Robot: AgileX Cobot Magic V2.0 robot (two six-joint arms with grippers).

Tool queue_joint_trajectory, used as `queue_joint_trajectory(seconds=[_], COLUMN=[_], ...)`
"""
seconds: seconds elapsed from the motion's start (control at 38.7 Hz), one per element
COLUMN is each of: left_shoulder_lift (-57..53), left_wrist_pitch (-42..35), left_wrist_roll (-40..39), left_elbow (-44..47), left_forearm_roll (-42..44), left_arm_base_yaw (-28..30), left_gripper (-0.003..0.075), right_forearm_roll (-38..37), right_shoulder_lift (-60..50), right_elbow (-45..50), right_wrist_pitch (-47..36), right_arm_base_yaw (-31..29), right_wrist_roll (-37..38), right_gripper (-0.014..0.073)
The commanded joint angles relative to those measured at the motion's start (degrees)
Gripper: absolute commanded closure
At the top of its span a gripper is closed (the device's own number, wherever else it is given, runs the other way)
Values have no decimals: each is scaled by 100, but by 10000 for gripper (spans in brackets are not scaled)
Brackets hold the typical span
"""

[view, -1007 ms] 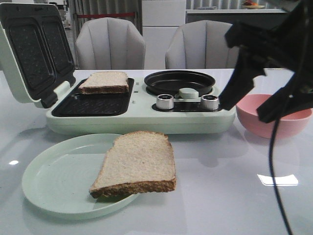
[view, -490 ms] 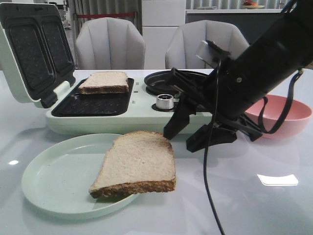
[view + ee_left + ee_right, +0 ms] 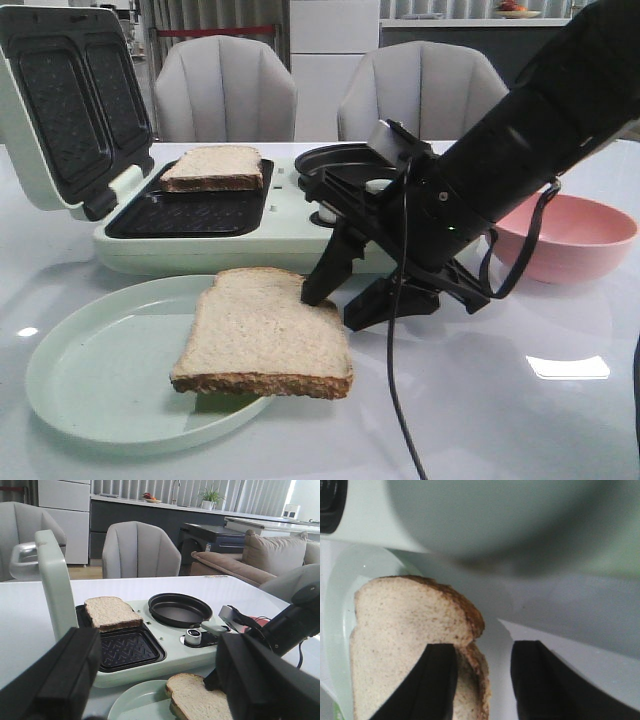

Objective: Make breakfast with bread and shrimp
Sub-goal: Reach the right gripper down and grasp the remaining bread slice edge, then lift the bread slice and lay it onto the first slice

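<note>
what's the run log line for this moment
right gripper: open, one finger on bread slice, straddling its edge | slice: on plate, overhanging | second slice: in sandwich maker | left gripper: open, idle

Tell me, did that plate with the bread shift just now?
Yes. The plate and its bread slice slid left and toward the camera, away from the sandwich maker, as the right tool reached the slice.
</note>
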Motion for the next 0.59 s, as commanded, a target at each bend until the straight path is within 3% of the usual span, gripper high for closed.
queue_joint_trajectory(seconds=[0.0,0.28,0.46,0.57], left_shoulder_lift=[59,59,59,59], left_wrist_pitch=[-480,-480,-480,-480], left_wrist_roll=[-56,-56,-56,-56], left_elbow=[-153,-153,-153,-153], left_forearm_roll=[-49,-49,-49,-49], left_arm_base_yaw=[-42,-42,-42,-42], left_gripper=[177,177,177,177], right_forearm_roll=[376,1268,1409,1409], right_shoulder_lift=[-230,-230,-230,-230], right_elbow=[-156,-162,-162,-162], right_wrist_pitch=[300,858,953,942], right_arm_base_yaw=[14,14,14,14], right_wrist_roll=[-251,-1089,-1274,-1281], right_gripper=[210,210,216,306])
